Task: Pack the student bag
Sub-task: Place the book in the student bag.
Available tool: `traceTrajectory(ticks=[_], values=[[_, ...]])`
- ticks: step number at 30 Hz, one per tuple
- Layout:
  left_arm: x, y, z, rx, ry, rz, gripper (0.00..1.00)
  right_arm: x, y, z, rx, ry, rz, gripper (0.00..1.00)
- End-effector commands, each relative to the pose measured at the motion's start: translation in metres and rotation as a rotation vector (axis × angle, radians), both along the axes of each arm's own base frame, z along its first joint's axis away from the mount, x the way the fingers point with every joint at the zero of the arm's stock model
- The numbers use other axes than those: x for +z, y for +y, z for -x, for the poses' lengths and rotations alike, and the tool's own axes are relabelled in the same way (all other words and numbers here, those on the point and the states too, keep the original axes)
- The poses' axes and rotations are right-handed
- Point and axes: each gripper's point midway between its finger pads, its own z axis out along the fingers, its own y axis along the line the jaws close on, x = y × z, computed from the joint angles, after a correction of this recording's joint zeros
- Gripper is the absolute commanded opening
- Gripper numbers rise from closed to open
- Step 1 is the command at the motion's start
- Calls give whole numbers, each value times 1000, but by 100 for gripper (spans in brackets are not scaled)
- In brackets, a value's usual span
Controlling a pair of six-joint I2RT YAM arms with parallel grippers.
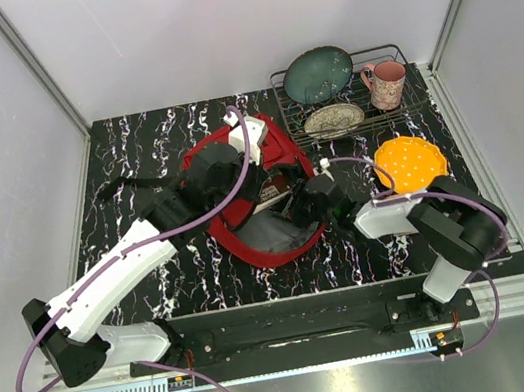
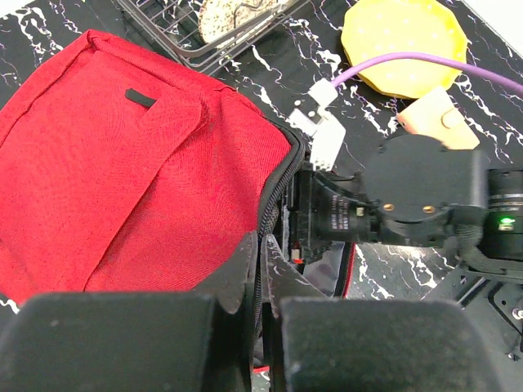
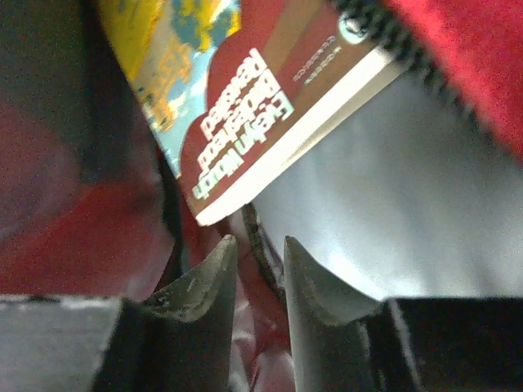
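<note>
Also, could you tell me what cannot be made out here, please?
- Top external: the student bag interior, hidden under the left arm and right arm.
- Right wrist: small print on the book, blurred; second cover cut by top edge.
- Right wrist: whether the right fingers grip the bag's rim: too close, blurred.

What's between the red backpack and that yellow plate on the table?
The right arm's black wrist, reaching into the backpack, with its purple cable looping toward the plate. The overhead view shows it best.
</note>
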Motion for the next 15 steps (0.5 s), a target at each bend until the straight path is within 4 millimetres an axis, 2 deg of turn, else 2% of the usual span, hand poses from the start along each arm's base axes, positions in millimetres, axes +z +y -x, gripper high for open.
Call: traceTrajectory(ticks=[1,5,8,9,12,15], values=[[34,-4,0,-7,-61,106,0,13,26,-21,17,-49,-45,31],[34,-6,1,-17,-56,112,0,18,43,-41,25,-87,-37,27],[35,-6,3,-22,-52,114,0,37,48,-53,11,-160,-68,25],[34,-5,3,-22,-50,112,0,52,51,-56,9,-200,-93,25],[30,-3,4,-17,-47,102,0,59,53,-57,26,-217,-86,27],[25,-2,4,-14,-42,94,0,50,50,-47,52,-202,-81,29]])
